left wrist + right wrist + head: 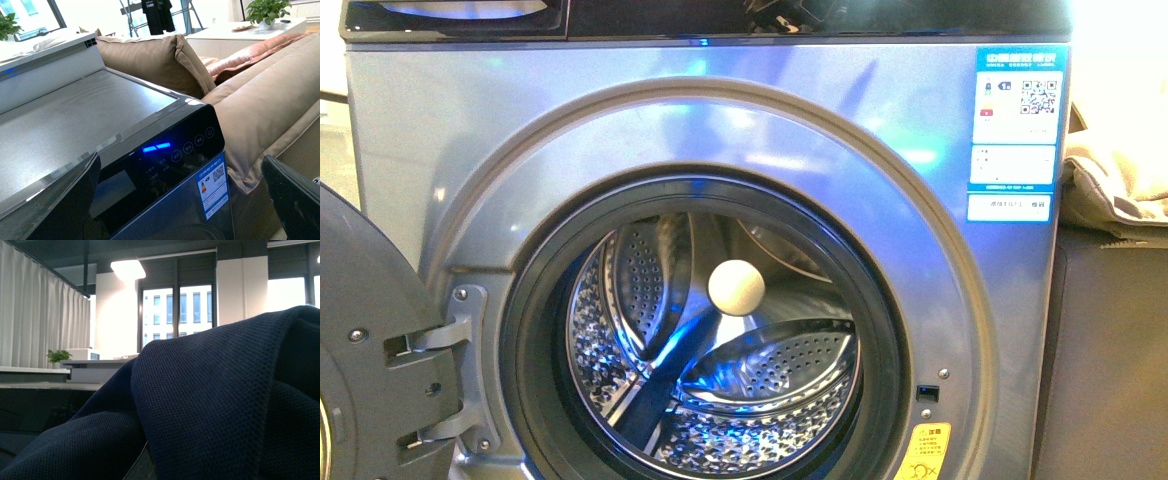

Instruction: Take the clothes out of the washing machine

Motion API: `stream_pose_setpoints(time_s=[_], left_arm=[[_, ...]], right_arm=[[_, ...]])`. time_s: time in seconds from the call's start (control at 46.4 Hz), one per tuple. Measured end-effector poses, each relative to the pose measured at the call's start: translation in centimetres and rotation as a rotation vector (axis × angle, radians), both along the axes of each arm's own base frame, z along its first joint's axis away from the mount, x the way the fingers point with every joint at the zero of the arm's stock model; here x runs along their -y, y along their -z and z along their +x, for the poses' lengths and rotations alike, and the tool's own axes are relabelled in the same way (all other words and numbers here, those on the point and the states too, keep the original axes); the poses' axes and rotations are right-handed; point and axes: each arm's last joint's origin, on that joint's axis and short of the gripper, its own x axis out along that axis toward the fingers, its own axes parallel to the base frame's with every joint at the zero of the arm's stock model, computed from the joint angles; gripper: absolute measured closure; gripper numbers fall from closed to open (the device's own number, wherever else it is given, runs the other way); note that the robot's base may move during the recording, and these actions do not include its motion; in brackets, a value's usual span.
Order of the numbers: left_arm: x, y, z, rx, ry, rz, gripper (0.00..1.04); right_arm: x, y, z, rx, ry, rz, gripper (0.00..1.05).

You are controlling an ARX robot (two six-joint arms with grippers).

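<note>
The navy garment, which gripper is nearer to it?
Right. The navy garment drapes close before the right wrist camera; the left gripper is over the washing machine's top, no garment seen there.

Washing machine [450, 130] fills the front view. Control panel [720, 15] runs along its top edge. Drum [760, 400] sits low-centre, with a round object [735, 288] inside at its middle. Door [360, 330] hangs open at 8 o'clock of the drum mouth. Label [1018, 120] is at 2 o'clock of the mouth, sticker [923, 452] at 5 o'clock. Cushion [1115, 185] lies beside the machine at 3 o'clock. Right wrist view: clothes [215, 405] draped close before the camera, windows [180, 310] far behind.
</note>
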Motion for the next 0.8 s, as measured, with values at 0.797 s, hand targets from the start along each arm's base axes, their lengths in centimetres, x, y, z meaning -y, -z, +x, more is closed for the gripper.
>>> stream_pose_setpoints(time_s=[0.797], left_arm=[[0.0,0.0,0.0,0.0,0.0,0.0,0.07]], right_arm=[[4.1,25.3,3.7,-0.976,-0.062,0.68,0.63]])
